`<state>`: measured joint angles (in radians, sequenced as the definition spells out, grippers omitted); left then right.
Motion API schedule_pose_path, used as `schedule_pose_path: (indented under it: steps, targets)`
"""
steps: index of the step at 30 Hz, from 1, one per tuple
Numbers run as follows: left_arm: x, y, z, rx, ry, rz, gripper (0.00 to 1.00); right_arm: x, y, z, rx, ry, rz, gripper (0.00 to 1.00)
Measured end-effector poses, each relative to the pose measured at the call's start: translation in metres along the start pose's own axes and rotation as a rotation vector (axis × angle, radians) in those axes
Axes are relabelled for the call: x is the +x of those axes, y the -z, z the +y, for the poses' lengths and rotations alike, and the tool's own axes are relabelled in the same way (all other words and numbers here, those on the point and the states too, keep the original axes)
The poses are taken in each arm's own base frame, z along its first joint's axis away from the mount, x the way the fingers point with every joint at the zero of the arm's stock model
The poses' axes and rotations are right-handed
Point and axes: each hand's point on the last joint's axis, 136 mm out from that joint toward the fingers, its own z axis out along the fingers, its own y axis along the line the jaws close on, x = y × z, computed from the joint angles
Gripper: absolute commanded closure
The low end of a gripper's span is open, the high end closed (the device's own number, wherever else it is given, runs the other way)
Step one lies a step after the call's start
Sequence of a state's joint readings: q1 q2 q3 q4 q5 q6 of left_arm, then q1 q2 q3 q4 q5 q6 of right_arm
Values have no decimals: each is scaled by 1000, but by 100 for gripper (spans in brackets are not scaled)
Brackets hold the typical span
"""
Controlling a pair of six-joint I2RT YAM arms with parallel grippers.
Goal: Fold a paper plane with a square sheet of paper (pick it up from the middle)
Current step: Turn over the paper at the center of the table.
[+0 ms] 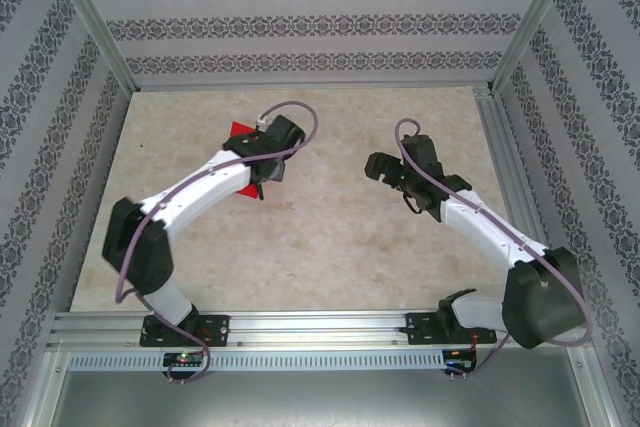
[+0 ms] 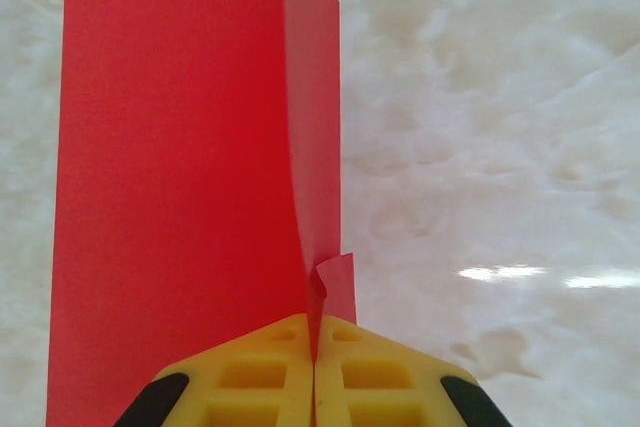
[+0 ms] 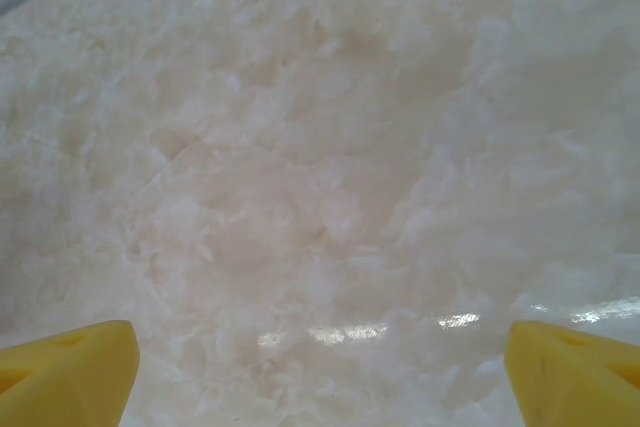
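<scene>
My left fingers are pressed together on the paper, pinching a raised ridge around its middle. From that pinch the ridge runs straight ahead, away from me, and that line is the sheet's long axis. The flat part hangs above the worktop, ahead and to the left of the pinch. My right fingers stand wide apart over bare worktop, holding nothing, well off to the right of the sheet, so the left is nearer. Any next crease, I judge, must follow that forward line. I can read no brand, label or lettering.
</scene>
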<state>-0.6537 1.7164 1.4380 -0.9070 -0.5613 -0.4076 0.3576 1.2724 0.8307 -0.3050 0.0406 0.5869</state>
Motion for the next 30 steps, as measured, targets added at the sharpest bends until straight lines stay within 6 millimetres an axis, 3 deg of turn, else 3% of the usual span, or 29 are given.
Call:
schedule_pose_path:
  steps: [7,11,18,25,30]
  targets:
    - [21,-50,-40,-245,-253,93,92,-2,5,-17,14,-55,-36,6]
    - [34,-64,-67,-275,-334,112,90,-3,5,-21,23,-76,-37,7]
    - [57,-73,-101,-212,-371,153,79,-5,5,-27,31,-99,-39,8]
    - [66,-76,-119,-107,-336,197,62,-3,3,-28,27,-110,-28,8]
    - [72,-75,-130,-43,-319,225,56,1,-1,-26,17,-124,-7,8]
